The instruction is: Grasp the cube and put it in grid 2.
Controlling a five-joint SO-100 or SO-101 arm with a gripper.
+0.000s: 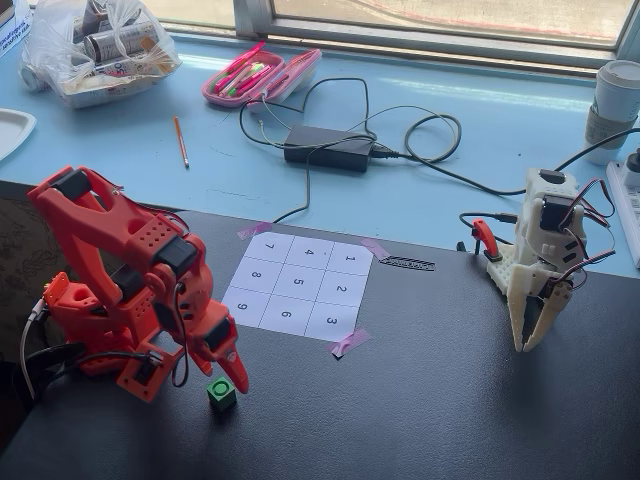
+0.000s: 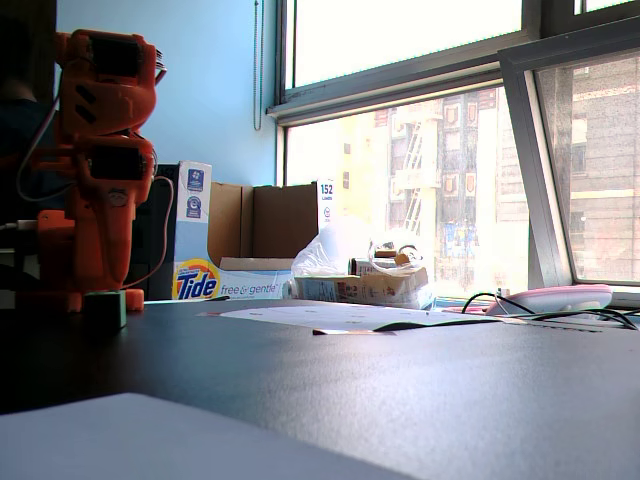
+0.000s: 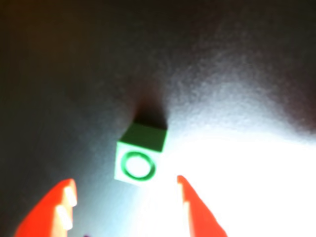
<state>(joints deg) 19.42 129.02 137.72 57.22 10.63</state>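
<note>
I'm hovering my gripper [image 3: 123, 207], jaws spread wide, near the green cube [image 3: 139, 154]; descending off-centre risks nudging it away.

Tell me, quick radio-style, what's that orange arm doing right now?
Gripper open, low over the table, not touching. Cube on dark mat just ahead of fingertips. Grid 2 bare, path clear.

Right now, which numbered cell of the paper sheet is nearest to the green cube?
Cell 9, the sheet's lower-left corner in a fixed view; the cube sits just below it.
</note>
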